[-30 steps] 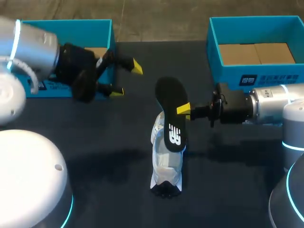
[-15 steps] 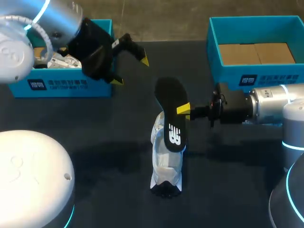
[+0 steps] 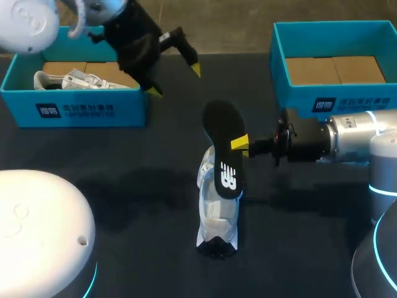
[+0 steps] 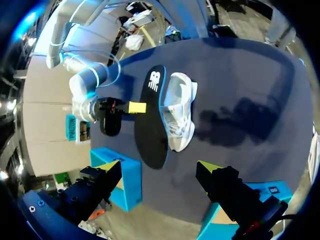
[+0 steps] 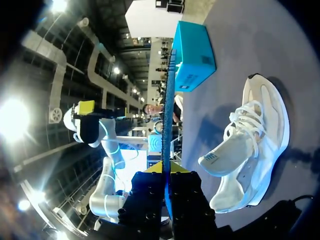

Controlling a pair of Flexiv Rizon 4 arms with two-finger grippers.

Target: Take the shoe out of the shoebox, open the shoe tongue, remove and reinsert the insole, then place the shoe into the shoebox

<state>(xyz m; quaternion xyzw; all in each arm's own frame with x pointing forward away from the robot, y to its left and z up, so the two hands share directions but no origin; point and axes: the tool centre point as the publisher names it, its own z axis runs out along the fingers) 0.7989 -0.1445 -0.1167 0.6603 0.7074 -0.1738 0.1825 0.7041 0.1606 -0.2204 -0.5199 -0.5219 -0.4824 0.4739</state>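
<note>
While your right claw [image 3: 240,145] pinches the black insole [image 3: 224,149] by its long edge, closed on it from both sides, the white shoe [image 3: 217,217] sits on the bench [image 3: 124,161] between the two shoeboxes, with the insole's logo end over its opening. That mid-edge grip probably keeps the insole stiff and steerable (a pinch at one end would let it flop), which suits feeding it into the shoe. Your left claw [image 3: 174,81] hangs open and empty above the near corner of the left shoebox [image 3: 87,110], well apart from the shoe, so nothing braces it. Only the head view shows a second white shoe [image 3: 68,79] lying in that box and the bare cardboard floor of the right shoebox [image 3: 335,99]. From the right wrist view you get the insole edge-on and the tongue [image 5: 220,152] folded out beside it; the left wrist view shows the insole's full length alongside the shoe
</note>
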